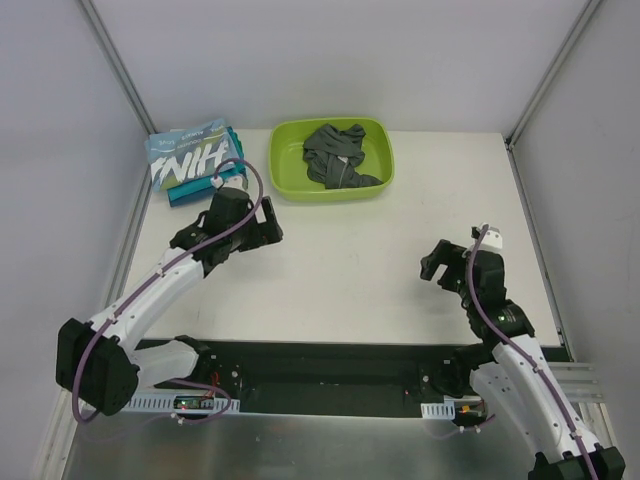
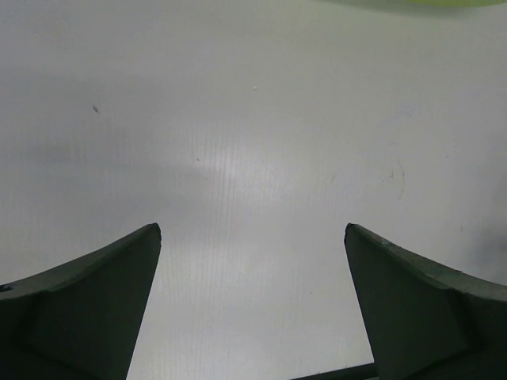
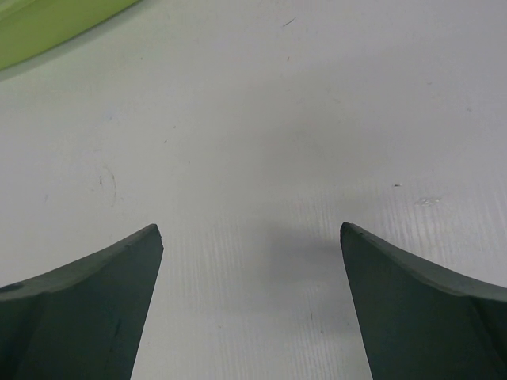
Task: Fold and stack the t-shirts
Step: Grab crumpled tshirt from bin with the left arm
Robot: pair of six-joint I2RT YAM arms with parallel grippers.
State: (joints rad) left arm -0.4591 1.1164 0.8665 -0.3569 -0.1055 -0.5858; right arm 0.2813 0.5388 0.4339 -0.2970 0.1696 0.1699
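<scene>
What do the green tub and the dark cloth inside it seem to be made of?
The lime-green tub looks like smooth moulded plastic: even colour, rounded rim, slight sheen. The dark grey t-shirt in it looks like soft matte fabric, crumpled in folds; the fibre cannot be told.

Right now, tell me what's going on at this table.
Two robot arms have t-shirts to fold and stack. Neither holds anything: the left hand and the right hand are both open above bare table. A folded light blue shirt lies on teal ones in the far left corner. A dark grey shirt sits crumpled in the green tub.
</scene>
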